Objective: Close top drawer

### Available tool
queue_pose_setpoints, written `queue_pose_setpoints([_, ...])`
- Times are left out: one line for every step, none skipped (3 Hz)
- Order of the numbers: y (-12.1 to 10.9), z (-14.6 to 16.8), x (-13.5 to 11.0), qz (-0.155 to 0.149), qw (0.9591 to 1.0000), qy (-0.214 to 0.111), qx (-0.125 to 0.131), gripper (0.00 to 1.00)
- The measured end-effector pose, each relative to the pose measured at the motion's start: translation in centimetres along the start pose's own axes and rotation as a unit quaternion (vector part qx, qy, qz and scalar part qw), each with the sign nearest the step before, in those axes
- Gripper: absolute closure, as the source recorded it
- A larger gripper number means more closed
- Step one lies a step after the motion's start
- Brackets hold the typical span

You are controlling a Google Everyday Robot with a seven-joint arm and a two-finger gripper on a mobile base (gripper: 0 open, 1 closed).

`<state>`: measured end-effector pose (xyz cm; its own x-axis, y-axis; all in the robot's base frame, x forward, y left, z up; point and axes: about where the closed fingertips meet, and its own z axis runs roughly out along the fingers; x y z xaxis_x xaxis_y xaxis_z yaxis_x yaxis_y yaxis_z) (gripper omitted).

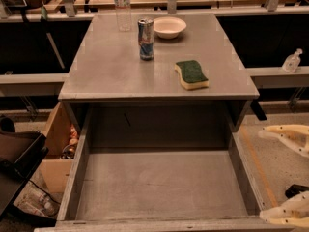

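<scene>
The top drawer [159, 187] is a wide grey box, pulled fully out toward me from under the grey cabinet top [116, 66]. Its inside is bare. Its front panel runs along the bottom edge of the view and its knob is out of view. My gripper [289, 173] is at the lower right, outside the drawer's right wall. Its two cream fingers are spread wide, one [287, 134] above and one [287, 212] below, holding nothing.
On the cabinet top stand a clear water bottle [122, 6], a blue and silver can [146, 32], a white bowl [169, 27] and a green and yellow sponge [191, 74]. A tan box stands open on the floor at the left. A dark chair [17, 163] is lower left.
</scene>
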<state>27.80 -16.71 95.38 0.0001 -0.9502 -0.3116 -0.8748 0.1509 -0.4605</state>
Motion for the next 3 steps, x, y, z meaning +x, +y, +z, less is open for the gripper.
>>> queue_pose_setpoints([0.0, 0.0, 0.0, 0.000, 1.0000, 0.000, 0.000, 0.37])
queue_pose_setpoints([1.5, 1.8, 1.3, -0.020, 0.9993, 0.031, -0.007, 0.21])
queue_pose_setpoints([5.6, 4.8, 5.6, -0.051, 0.9933, 0.091, -0.051, 0.00])
